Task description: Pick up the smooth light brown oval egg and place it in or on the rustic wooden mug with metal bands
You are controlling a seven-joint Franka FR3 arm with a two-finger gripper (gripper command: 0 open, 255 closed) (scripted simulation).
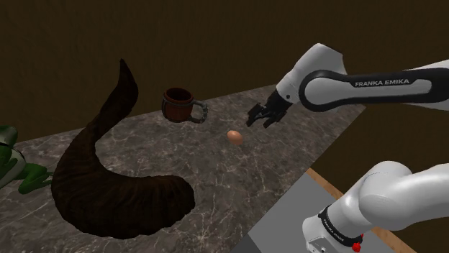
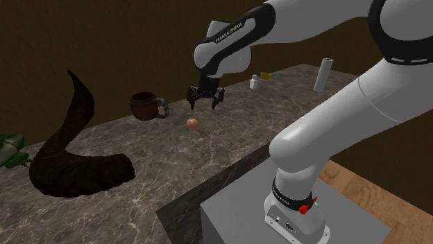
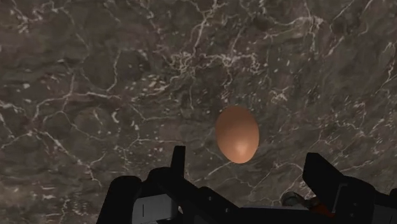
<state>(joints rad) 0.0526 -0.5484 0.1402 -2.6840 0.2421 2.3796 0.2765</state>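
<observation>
You are looking along the black two-finger gripper (image 3: 247,159) at a smooth, light brown oval egg (image 3: 236,133) lying on a dark brown stone surface veined with white (image 3: 95,83). Your fingers stand wide apart (neither touches the egg). The egg sits just beyond their tips, in line with the gap.

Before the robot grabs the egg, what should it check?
1. Gripper open: ok, its fingers stand apart.
2. Egg lined up: ok, in the wrist view it lies ahead, between the fingers.
3. Gripper low enough: not ok, it hangs above the egg, not touching.
4. Mug upright, mouth up: ok.
5. Way to the mug free: ok, bare counter between them; the big horn lies off to the side.
</observation>
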